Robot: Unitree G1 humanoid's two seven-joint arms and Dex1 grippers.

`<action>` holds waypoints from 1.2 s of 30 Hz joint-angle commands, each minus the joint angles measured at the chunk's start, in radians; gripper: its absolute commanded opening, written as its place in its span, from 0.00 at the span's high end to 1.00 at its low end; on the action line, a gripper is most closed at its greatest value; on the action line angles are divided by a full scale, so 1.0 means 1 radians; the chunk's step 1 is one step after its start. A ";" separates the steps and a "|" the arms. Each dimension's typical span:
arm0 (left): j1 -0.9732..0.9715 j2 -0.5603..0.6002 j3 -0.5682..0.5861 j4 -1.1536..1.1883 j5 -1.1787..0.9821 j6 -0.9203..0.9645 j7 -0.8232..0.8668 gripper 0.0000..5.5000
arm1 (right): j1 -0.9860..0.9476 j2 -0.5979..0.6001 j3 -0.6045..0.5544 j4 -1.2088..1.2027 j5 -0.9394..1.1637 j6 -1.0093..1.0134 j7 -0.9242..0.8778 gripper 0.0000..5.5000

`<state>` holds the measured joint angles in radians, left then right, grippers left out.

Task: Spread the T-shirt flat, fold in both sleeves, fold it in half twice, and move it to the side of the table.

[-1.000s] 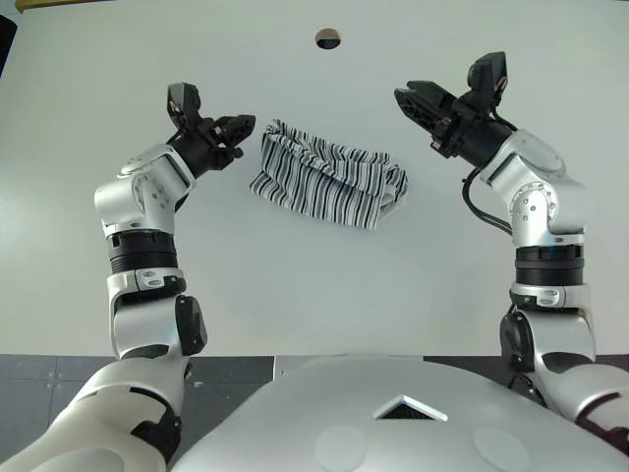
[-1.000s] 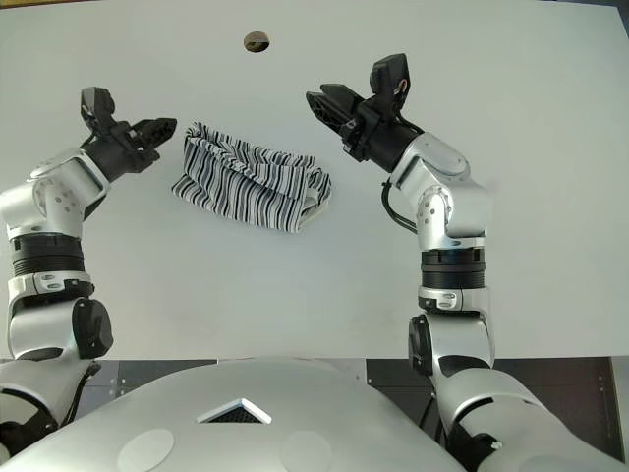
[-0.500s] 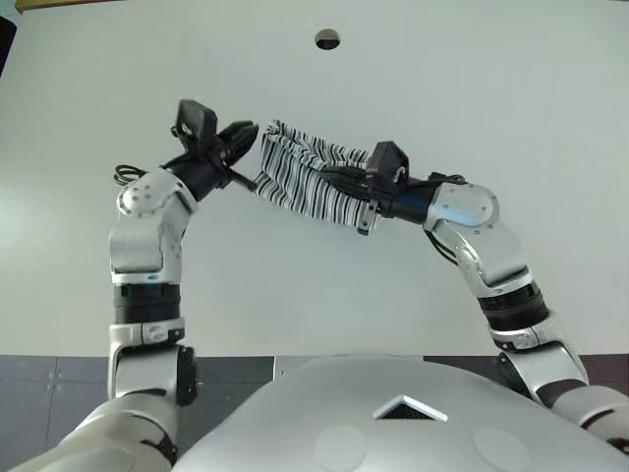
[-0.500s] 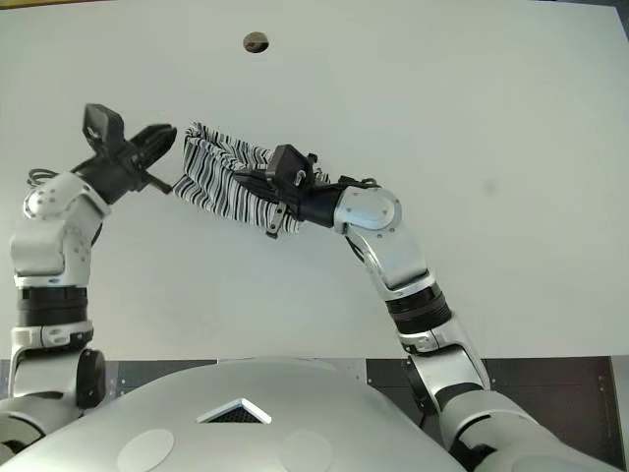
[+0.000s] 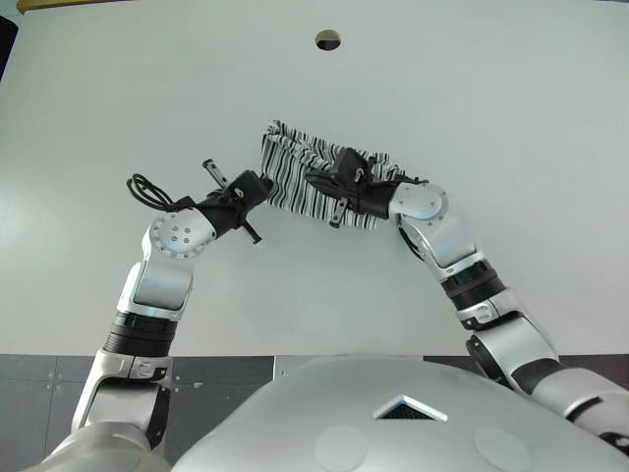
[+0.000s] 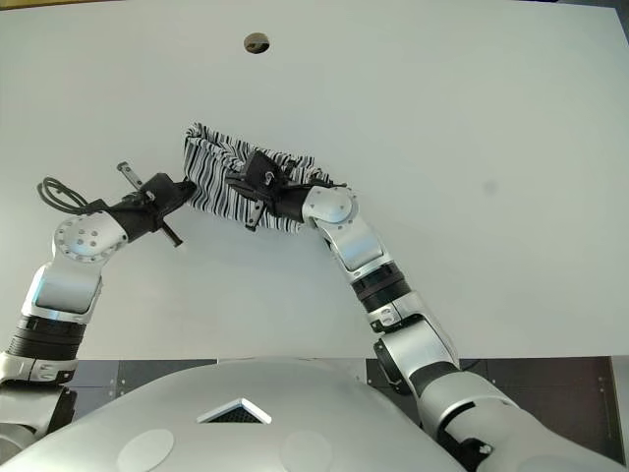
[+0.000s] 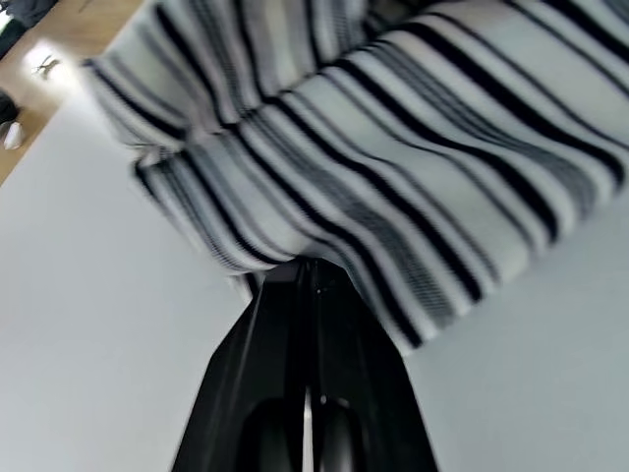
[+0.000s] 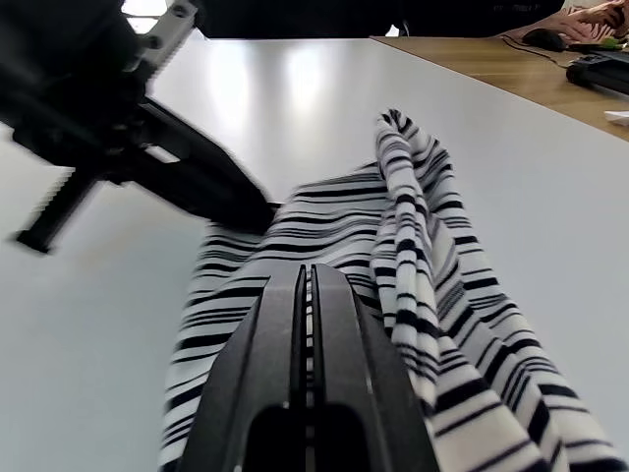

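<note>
The striped T-shirt lies bunched in a folded strip mid-table. The left gripper, fingers pressed together, touches its near left corner. The right gripper, fingers also together, rests over the shirt's middle

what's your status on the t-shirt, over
Left gripper at left edge of T-shirt, jaws shut. Right gripper on top of it, jaws shut. T-shirt bunched, not spread yet. Table hole beyond, well apart.
</note>
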<state>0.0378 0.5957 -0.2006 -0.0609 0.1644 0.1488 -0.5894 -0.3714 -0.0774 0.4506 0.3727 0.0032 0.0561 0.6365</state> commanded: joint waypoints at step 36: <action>-0.084 -0.149 0.382 -0.067 -0.379 0.075 0.136 0.98 | -0.161 -0.016 0.113 0.386 -0.446 -0.280 -0.293 0.98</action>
<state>-0.0488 0.4493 0.1762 -0.1128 -0.2057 0.2150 -0.4568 -0.5198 -0.0580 0.5234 0.7161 -0.3667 -0.2306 0.3699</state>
